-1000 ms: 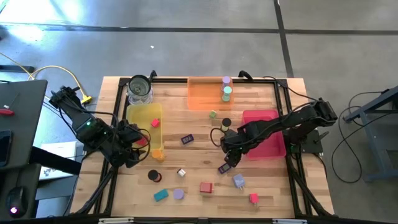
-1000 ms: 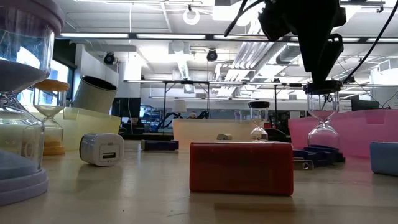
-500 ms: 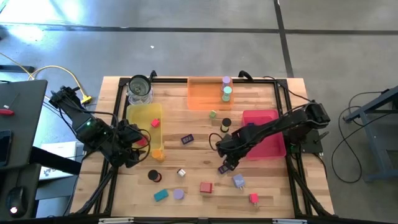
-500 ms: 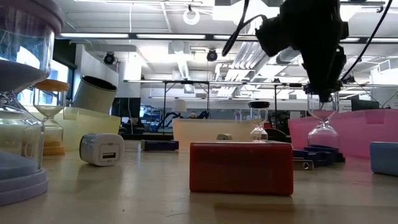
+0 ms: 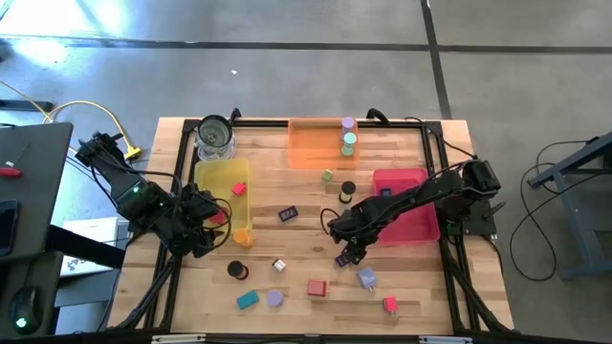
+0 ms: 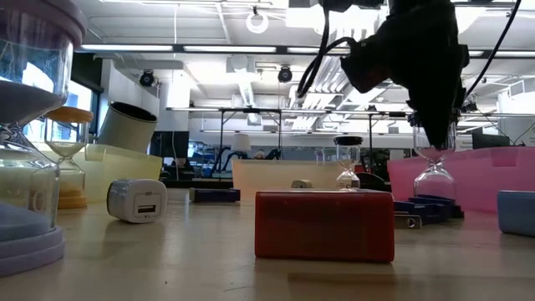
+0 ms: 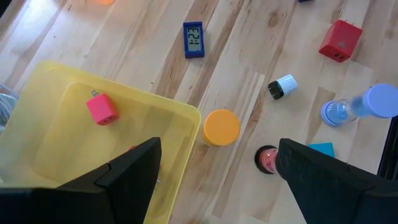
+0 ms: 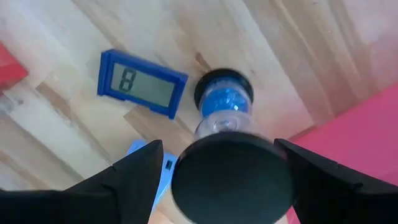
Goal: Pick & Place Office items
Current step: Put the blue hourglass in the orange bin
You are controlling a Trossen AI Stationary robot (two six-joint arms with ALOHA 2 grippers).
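My right gripper [image 8: 217,186] points down, open, over a small hourglass with black caps and blue sand [image 8: 222,102] that stands upright on the table by the pink tray [image 5: 406,205]. Its two fingers stand on either side of the top cap [image 8: 231,177], and I see no touch. In the low view the gripper [image 6: 435,125] hides that cap above the glass bulbs [image 6: 433,176]. A blue digital clock [image 8: 143,84] lies flat beside the hourglass. My left gripper [image 5: 203,229] hangs open over the near end of the yellow tray [image 7: 74,99], holding nothing.
A pink block [image 7: 101,109] lies in the yellow tray. An orange-capped hourglass [image 7: 221,126], white charger [image 7: 283,86], red block [image 5: 316,287], teal block [image 5: 248,299] and lavender pieces [image 5: 366,278] dot the near table. An orange tray [image 5: 325,143] and glass jar [image 5: 215,137] stand at the far edge.
My right gripper has come down over the black-capped hourglass and shifted a little toward the table's left edge, with its fingers still apart. The hourglass has stayed where it stood.
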